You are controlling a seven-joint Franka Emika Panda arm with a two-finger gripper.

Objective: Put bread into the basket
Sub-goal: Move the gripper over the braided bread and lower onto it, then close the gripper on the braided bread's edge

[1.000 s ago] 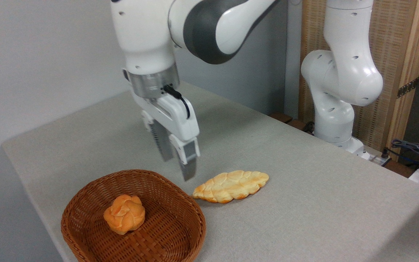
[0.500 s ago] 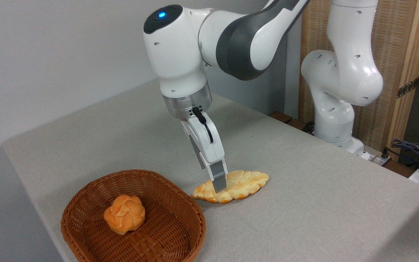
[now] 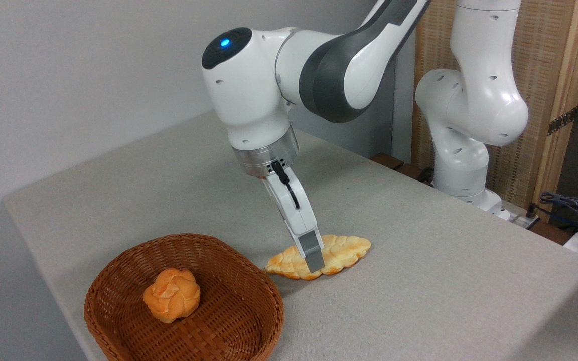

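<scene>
The braided loaf lies flat on the grey table, just beside the wicker basket on its right, its near tip almost at the braided rim but apart from it. Inside the basket, left of centre, sits a small knotted bun. The gripper is down at the loaf, about midway along its length, the arm leaning in from above. Only the near finger shows, its grey pad crossing the front edge of the loaf; the other finger is hidden behind it, so I cannot tell whether the jaws are spread around the loaf or already pressed on it.

The step in hand looks like the grasp itself: the loaf is still on the cloth, not lifted. If the fingers straddle the loaf across its narrow width, the next move calls for closing firmly, raising the loaf clear of the rim, and carrying it leftward over the basket, to the free space right of the bun.
</scene>
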